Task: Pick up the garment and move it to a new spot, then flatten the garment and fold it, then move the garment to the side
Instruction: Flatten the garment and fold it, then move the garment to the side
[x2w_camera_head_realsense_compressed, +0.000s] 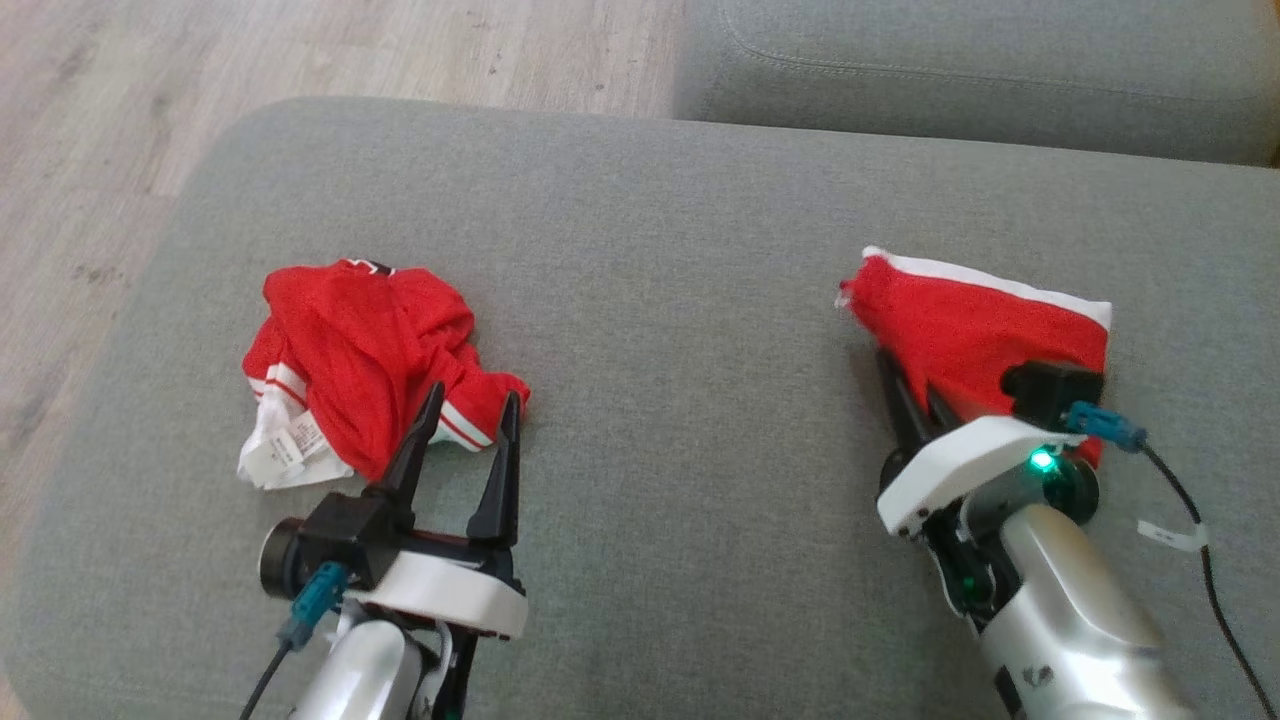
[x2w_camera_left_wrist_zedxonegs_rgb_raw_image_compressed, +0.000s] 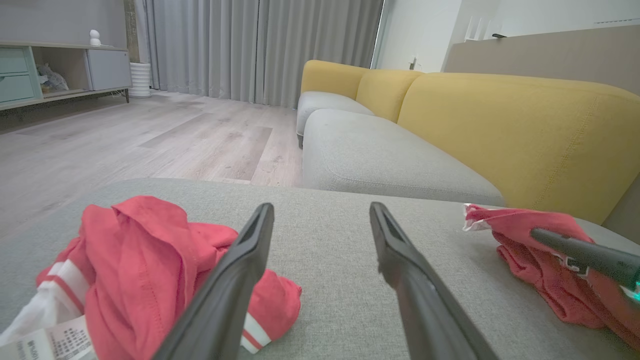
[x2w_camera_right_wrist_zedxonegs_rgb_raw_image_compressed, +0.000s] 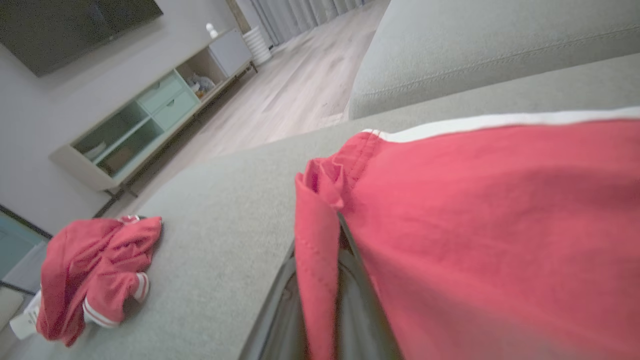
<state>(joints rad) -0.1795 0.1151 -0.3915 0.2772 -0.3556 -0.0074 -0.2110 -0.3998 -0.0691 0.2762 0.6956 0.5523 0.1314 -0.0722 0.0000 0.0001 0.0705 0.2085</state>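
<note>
Two red garments lie well apart on the grey cushion (x2w_camera_head_realsense_compressed: 680, 300). The white-edged garment (x2w_camera_head_realsense_compressed: 975, 325), on its right side, is clamped in the right end effector (x2w_camera_head_realsense_compressed: 905, 390). The crumpled garment (x2w_camera_head_realsense_compressed: 350, 360) lies just beside the left end effector (x2w_camera_head_realsense_compressed: 473, 397), whose fingers stand apart.

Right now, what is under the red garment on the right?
The right gripper reaches under the garment at its near edge, shut on a fold; the grey cushion lies below. The cloth leaves one of the gripper's tips showing.
</note>
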